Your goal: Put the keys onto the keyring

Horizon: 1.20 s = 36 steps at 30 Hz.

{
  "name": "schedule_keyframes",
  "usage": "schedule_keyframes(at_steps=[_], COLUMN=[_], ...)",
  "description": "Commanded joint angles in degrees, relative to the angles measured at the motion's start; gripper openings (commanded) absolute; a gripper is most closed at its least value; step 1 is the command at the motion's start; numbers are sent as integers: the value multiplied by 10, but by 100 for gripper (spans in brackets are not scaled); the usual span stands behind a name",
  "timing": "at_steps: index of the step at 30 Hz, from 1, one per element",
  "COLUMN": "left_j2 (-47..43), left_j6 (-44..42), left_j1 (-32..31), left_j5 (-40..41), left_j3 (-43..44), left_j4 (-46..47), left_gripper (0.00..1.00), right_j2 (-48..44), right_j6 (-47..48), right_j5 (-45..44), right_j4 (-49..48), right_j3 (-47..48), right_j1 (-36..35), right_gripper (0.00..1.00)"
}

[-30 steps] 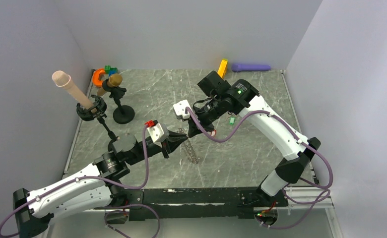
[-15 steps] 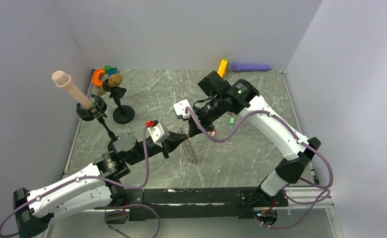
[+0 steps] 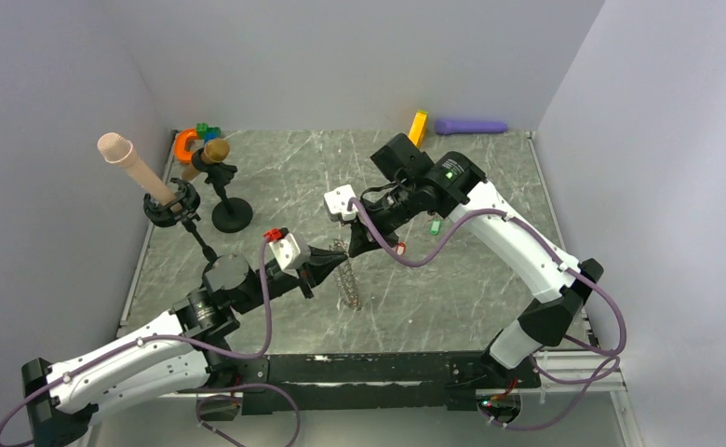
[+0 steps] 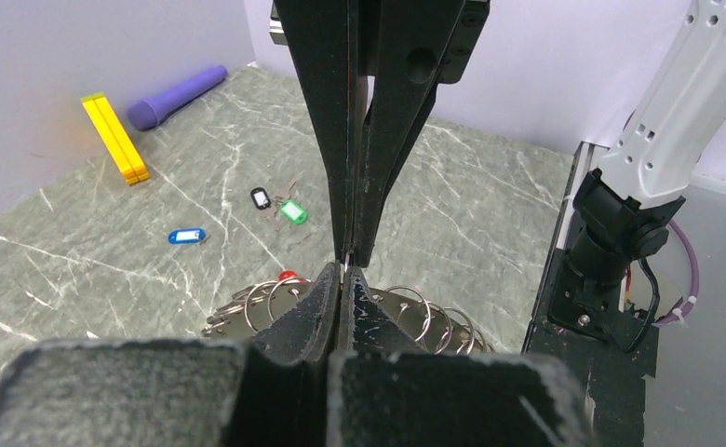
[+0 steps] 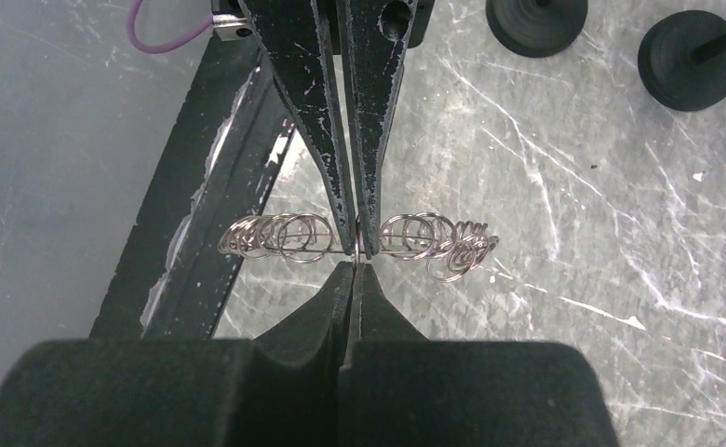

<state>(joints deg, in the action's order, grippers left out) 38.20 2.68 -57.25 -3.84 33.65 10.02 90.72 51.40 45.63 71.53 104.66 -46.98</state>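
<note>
The keyring is off the desk, hanging under the two claw tips, running front to back, with the rest of its silver loops drooping below them in the overhead view. We judge it light, a stiff metal strip with loose rings along it: the small wire rings will slide and twist on each other, and bare metal is likely slippery, so a pinch on one single wire (as both claws have now) seems the only hold that fixes a spot. The left claw and the right claw are both closed tight on that wire, tip to tip, nearly touching. The keys lie loose on the desk; in the left wrist view the red key sits just behind the loops at about 10 o'clock, the blue key farther out the same way, and the black key and green key close together toward 11 o'clock. They look light, stiff plastic, best taken by the flat sides. The blue one shows a pale label window, but we can read no writing or brand anywhere. At 1 o'clock overhead, against the far wall, lie the yellow block and purple cylinder.
</note>
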Motion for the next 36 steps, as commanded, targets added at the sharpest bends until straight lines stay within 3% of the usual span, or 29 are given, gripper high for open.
schedule_keyframes(at_steps=[1,16,23,28,36], left_j2=[-1,9,-9,-21,-35], left_j6=[13,10,11,9,6], left_j1=[-1,-1,-1,-1,-1], left_j5=[22,8,11,13,18], left_j3=[-10,-4,-15,-22,-26], left_j4=[28,38,32,27,14], left_gripper=[0,0,0,0,0], right_j2=[-33,-35,-42,-52,-65], right_j6=[-16,-25,-31,-24,0], right_j5=[31,26,27,32,53], right_j4=[-13,-24,-19,-8,24], right_j3=[-8,-12,-10,-6,-6], right_j1=[-1,0,7,21,43], right_gripper=[0,17,41,52,57])
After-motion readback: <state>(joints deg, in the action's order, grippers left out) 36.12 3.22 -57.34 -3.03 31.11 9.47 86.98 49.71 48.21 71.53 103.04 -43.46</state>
